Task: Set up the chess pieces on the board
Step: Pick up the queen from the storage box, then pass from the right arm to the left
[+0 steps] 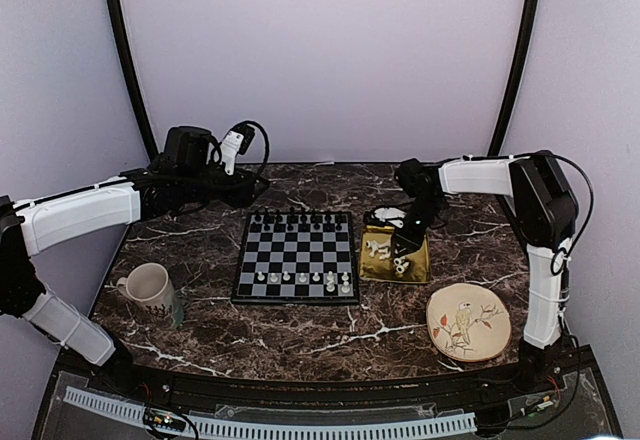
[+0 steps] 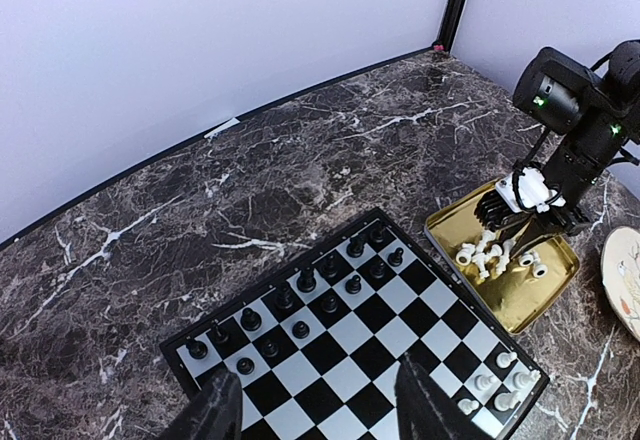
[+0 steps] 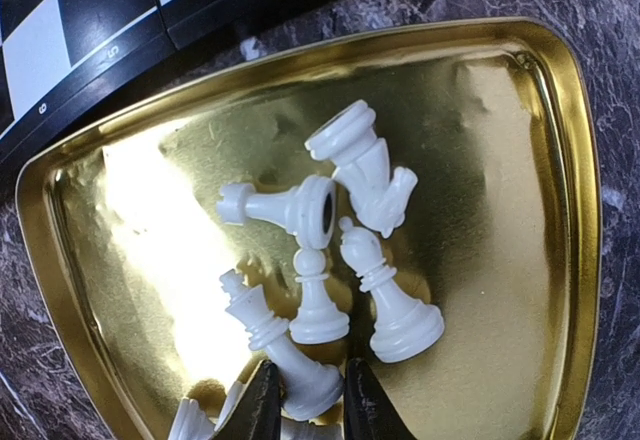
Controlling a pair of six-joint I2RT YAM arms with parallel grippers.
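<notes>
Inside the gold tray (image 3: 560, 160), the right end effector (image 3: 308, 402) narrowly straddles the base of a toppled white chess piece (image 3: 262, 330), perhaps already pinching it; I cannot tell. Its long axis points up-left toward the board (image 3: 90, 20).

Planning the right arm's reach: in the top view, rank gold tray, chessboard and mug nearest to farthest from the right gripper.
1. Gold tray, directly under the right gripper.
2. Chessboard, just left of the tray.
3. Mug, far left.
</notes>
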